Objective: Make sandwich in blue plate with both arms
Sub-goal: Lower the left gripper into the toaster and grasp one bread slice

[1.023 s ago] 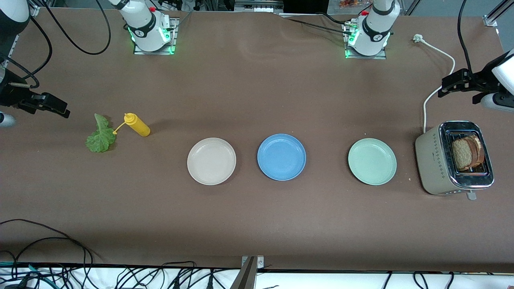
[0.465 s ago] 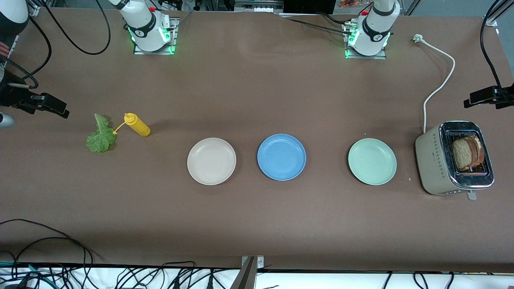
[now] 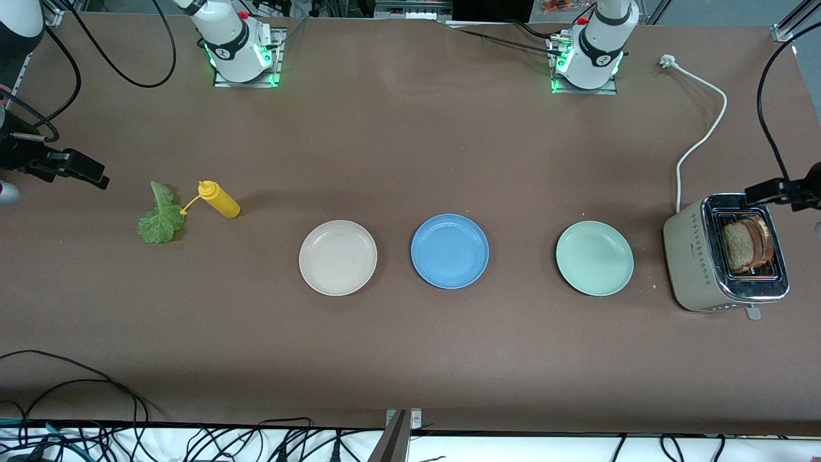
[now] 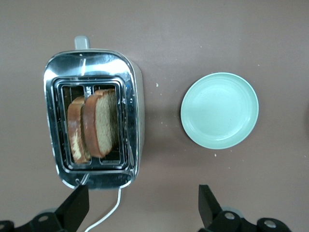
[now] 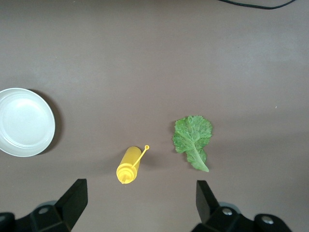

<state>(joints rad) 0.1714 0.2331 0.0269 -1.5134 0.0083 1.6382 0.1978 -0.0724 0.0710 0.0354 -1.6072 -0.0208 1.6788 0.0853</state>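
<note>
My left gripper [image 4: 140, 212], jaws wide & empty, has swung in over the toaster [image 3: 725, 256], lining up on the bread slices [image 4: 94, 126]. Right gripper [image 5: 140, 208], open too, is waiting w/ nothing held, well off from the toaster.

Plates: three, namely one cream-white plate [image 3: 338, 257], one blue plate [image 3: 449, 251] and one pale green plate [image 3: 594, 258]. Bread slices [image 3: 746, 244]: two, both standing in one toaster [image 3: 725, 252]. Lettuce leaf [image 3: 159, 216]: one. Yellow squeeze bottle [image 3: 219, 199]: one. White power cord [image 3: 701, 131]: one. Robot arms: two, each with one gripper, the left gripper [image 4: 141, 207] and the right gripper [image 5: 140, 200].
</note>
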